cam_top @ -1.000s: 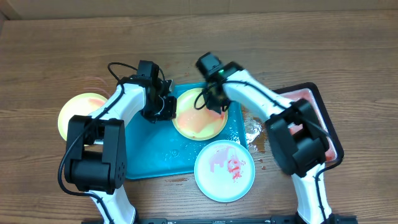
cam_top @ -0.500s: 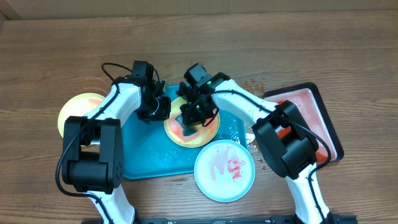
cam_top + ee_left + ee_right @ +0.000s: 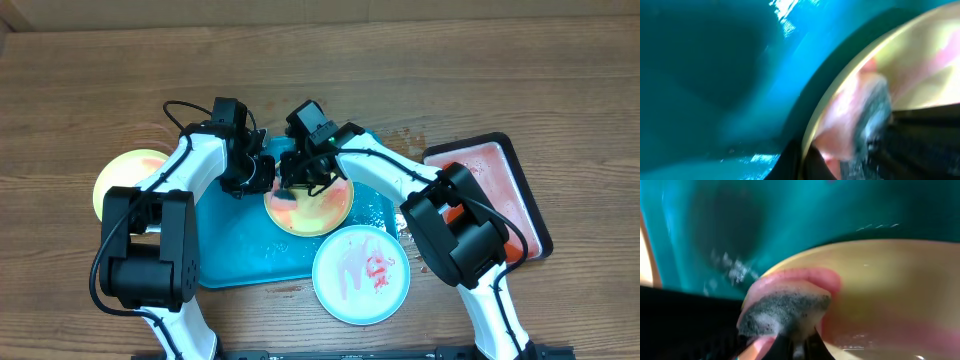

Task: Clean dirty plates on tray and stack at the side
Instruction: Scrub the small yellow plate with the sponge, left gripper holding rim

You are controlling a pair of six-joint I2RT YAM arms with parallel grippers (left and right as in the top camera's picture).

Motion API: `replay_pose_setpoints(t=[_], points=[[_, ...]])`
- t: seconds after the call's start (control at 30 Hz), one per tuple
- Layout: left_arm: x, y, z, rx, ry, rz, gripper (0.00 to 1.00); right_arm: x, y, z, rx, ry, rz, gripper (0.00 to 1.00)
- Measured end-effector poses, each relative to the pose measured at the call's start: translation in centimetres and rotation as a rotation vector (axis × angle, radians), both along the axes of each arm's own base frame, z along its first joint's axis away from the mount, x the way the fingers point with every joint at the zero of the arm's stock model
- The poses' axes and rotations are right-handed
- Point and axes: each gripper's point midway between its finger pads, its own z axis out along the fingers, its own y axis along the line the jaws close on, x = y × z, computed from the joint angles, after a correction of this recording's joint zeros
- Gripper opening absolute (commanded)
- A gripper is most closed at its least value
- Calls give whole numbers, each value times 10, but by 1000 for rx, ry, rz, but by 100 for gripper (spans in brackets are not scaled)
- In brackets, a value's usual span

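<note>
Right wrist, right claw point(image 3: 792, 347) pinching sponge point(image 3: 782, 311) on plate point(image 3: 890, 285), overhead, left claw point(image 3: 265, 180) closed at rim

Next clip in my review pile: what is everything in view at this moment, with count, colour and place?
table: one, brown wood, under everything
tray: one, turquoise, centre of the table
yellow-green plates: two; one on the tray, smeared red; one on the table at left
pale plate: one, blue-white with red smears, at the tray's near right corner
black tray: one, holding red liquid, far right
sponge: one, pink with a dark grey face, on the tray's plate
left gripper: jaws shut on that plate's rim
right gripper: jaws shut on the sponge
</note>
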Motion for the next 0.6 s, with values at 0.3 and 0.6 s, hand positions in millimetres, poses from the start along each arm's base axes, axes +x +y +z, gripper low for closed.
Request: replay_pose_setpoints(t=[0.3, 0.6], points=[[1, -2, 1, -9, -4, -2, 5, 37, -49, -2, -104, 3, -203, 4], [1, -13, 2, -29, -11, -20, 5, 44, -107, -2, -183, 93, -282, 4]])
